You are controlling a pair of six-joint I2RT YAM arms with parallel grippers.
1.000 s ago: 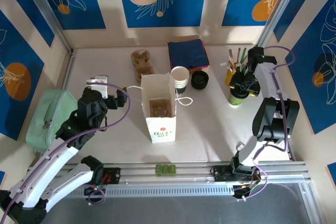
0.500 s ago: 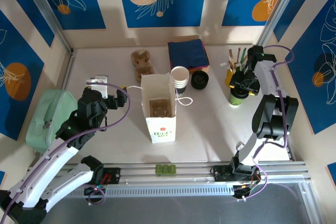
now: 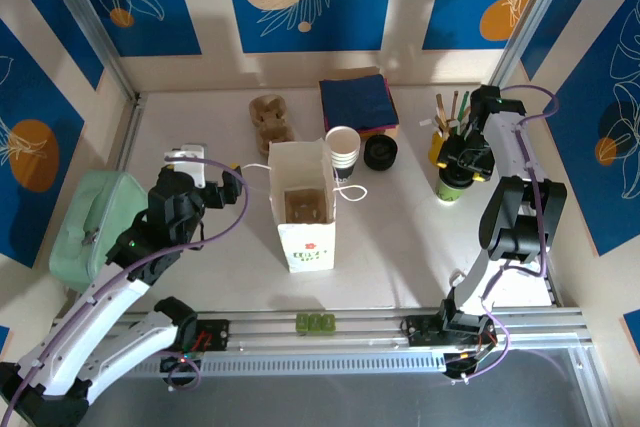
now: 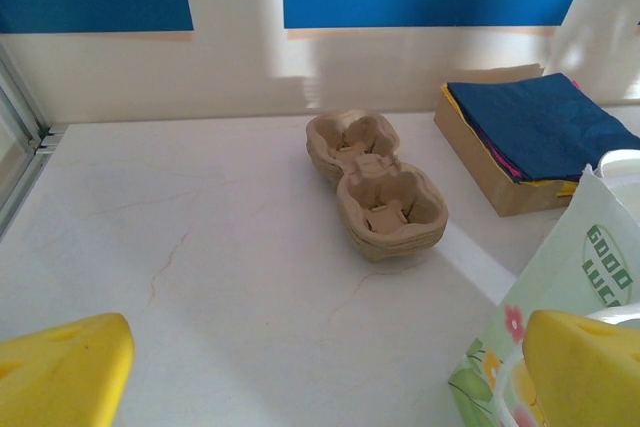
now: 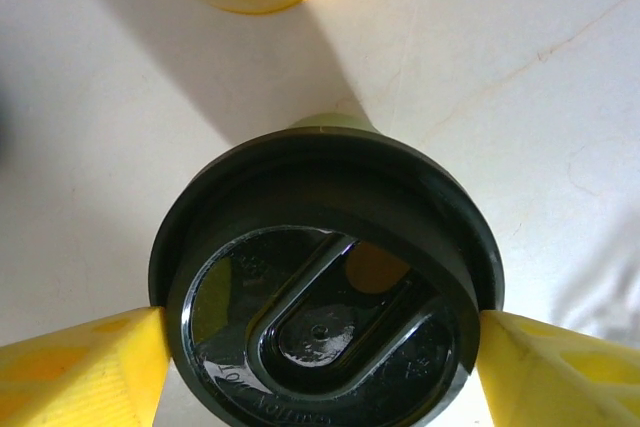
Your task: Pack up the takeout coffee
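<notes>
The takeout coffee (image 5: 320, 287) is a cup with a round black lid, standing on the table at the right (image 3: 450, 188). My right gripper (image 5: 318, 347) reaches down over it, and both yellow fingers (image 5: 85, 367) press against the lid's rim. In the top view the right gripper (image 3: 462, 161) covers part of the cup. My left gripper (image 4: 330, 377) is open over bare table, left of the paper bag (image 3: 303, 209). In the top view the left gripper (image 3: 222, 187) holds nothing.
The open paper bag (image 4: 565, 347) holds a cardboard carrier. A stack of cup carriers (image 4: 375, 182) and blue napkins (image 4: 530, 122) lie at the back. Stacked white cups (image 3: 343, 147), black lids (image 3: 380, 151), a yellow stirrer holder (image 3: 441, 137) and a green pouch (image 3: 88, 223) stand around.
The right gripper's fingers have closed in slightly on the lidded cup. The left arm has not moved.
</notes>
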